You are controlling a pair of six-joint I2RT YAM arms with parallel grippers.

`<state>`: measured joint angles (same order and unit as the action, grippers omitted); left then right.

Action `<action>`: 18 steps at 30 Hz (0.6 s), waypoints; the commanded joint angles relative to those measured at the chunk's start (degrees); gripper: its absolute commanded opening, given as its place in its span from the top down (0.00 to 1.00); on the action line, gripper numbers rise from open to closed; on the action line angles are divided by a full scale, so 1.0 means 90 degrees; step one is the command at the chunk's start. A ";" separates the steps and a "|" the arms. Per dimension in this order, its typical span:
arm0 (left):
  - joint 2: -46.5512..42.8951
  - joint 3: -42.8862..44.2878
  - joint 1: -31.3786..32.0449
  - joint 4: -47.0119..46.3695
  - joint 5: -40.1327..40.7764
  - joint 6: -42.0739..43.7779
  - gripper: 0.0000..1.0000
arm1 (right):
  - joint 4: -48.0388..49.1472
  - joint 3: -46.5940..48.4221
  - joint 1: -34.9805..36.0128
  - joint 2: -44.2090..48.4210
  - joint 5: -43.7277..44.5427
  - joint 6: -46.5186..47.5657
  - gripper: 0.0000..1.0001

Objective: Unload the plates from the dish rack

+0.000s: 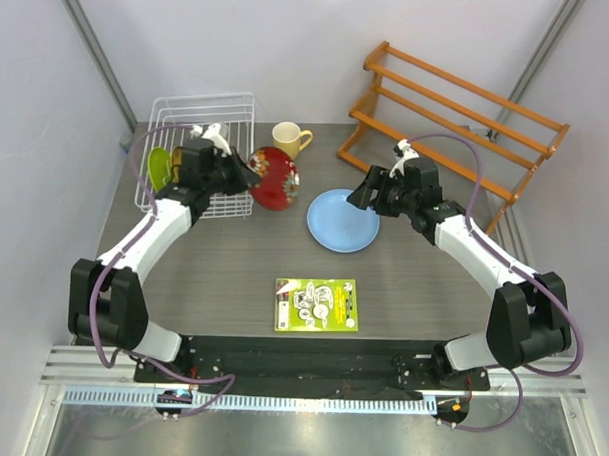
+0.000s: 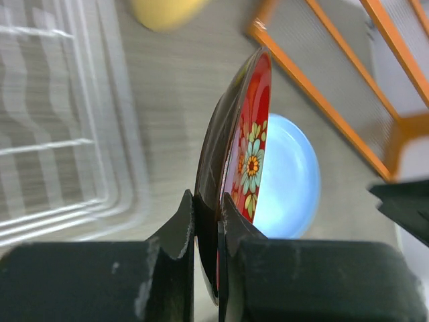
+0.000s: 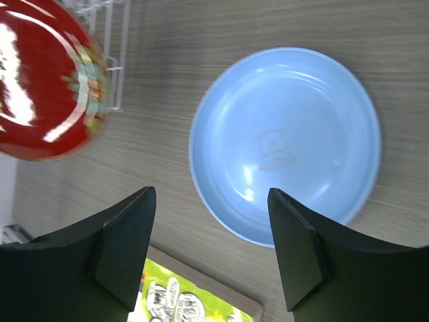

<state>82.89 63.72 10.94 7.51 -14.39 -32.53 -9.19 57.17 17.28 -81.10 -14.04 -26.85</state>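
My left gripper [image 1: 244,174] [image 2: 208,198] is shut on the rim of the dark red plate [image 1: 275,178] [image 2: 242,144], which it holds on edge just right of the white wire dish rack [image 1: 203,119] [image 2: 60,134]. This red plate also shows in the right wrist view [image 3: 43,80]. A lime green plate [image 1: 159,167] stands in the rack's left side. The light blue plate [image 1: 343,220] [image 3: 285,144] [image 2: 288,178] lies flat on the table. My right gripper [image 1: 359,197] [image 3: 211,201] hovers open above its back right rim, holding nothing.
A yellow mug [image 1: 290,139] [image 2: 164,12] stands behind the red plate. The orange wooden slatted rack [image 1: 458,118] [image 2: 335,94] sits at the back right. A green printed card [image 1: 316,304] [image 3: 181,298] lies near the front centre of the table.
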 commanded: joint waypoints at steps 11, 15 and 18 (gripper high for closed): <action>0.0223 -0.0615 0.1021 -0.2903 -0.1271 -0.1667 1.00 | 0.2202 -0.0151 0.0190 -0.0549 -0.1369 -0.1059 0.27; 0.0379 -0.0927 0.1070 -0.3674 -0.1594 -0.2097 1.00 | 0.2544 -0.0209 0.0190 -0.0705 -0.1622 -0.1255 0.27; 0.0526 -0.1093 0.1079 -0.4220 -0.1837 -0.2468 1.00 | 0.2954 -0.0297 0.0190 -0.0842 -0.1779 -0.1430 0.27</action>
<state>87.09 54.70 20.43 -16.16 -25.67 -48.53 9.41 55.29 18.70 -87.55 -26.50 -36.77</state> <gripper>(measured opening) 0.081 0.734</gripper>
